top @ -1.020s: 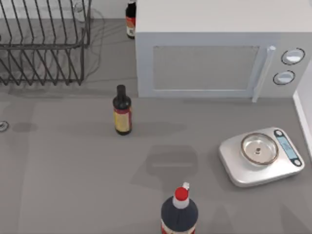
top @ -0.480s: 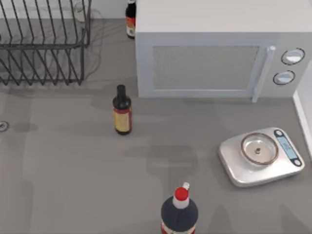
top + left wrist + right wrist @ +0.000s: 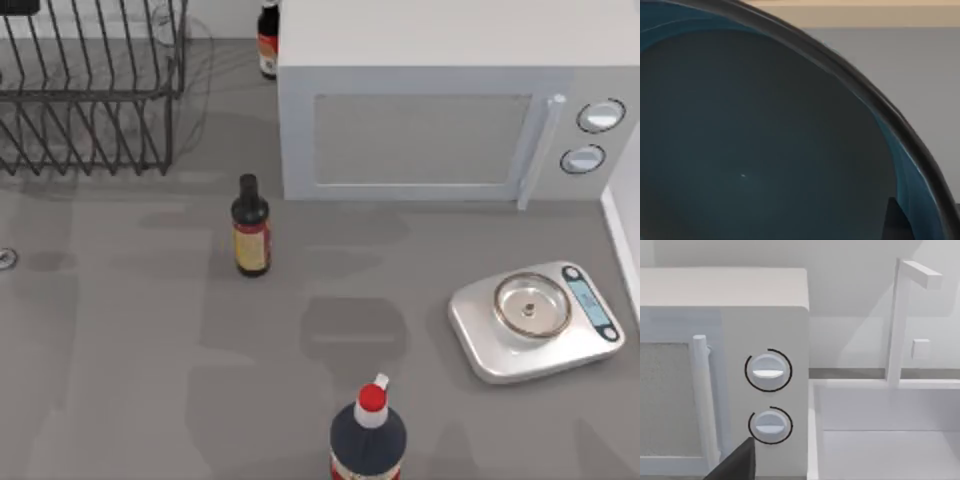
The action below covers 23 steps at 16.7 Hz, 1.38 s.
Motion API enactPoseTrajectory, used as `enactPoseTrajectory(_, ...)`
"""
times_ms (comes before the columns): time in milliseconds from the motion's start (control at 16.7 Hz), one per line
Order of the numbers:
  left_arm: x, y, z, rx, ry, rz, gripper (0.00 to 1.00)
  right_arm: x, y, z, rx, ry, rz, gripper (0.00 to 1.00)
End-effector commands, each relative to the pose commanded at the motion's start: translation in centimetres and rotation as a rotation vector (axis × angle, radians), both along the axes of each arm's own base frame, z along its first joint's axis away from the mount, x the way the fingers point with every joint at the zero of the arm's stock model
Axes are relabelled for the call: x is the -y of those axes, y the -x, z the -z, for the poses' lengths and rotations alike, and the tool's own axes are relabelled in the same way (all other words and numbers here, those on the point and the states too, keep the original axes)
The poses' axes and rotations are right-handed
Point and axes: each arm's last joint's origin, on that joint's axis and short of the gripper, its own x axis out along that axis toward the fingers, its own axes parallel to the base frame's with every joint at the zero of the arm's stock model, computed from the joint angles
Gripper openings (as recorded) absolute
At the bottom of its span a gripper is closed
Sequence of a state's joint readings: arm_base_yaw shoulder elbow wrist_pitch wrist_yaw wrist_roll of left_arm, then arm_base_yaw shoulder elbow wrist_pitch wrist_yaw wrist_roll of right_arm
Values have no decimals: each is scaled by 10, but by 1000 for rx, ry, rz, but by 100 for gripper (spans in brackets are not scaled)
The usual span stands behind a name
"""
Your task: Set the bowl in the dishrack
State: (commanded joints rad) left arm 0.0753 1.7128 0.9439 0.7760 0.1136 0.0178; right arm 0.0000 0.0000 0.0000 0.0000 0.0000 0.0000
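Bowl [image 3: 755, 140] (grey-blue inside) fronts left wrist camera; dishrack [image 3: 90, 100] top-left.

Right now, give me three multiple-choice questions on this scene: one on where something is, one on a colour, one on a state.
1. Where does the dishrack sit in the top view?
A. upper left
B. beside the scale
C. lower middle
2. What colour is the bowl's outer wall?
A. red
B. blue
C. white
3. The microwave's door is:
A. wide open
B. removed
C. shut

A: its wires fill the upper left corner.
B: blue shows beside the rim in the left wrist view.
C: the door lies flush with the front.
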Motion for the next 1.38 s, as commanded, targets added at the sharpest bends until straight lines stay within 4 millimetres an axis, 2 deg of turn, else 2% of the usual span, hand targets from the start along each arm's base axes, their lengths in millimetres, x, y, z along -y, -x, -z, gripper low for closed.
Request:
enactPoseTrajectory(120, 2, -3, 14, -8, 2, 0, 0, 0, 0, 0, 0, 0, 0, 100)
enactPoseTrajectory(420, 3, -3, 16, -9, 3, 0, 0, 0, 0, 0, 0, 0, 0, 100)
enactPoseTrajectory(1200, 3, -3, 16, -9, 3, 0, 98, 0, 0, 0, 0, 0, 0, 100)
enactPoseTrajectory(1380, 3, -3, 16, -9, 3, 0, 100, 0, 0, 0, 0, 0, 0, 100)
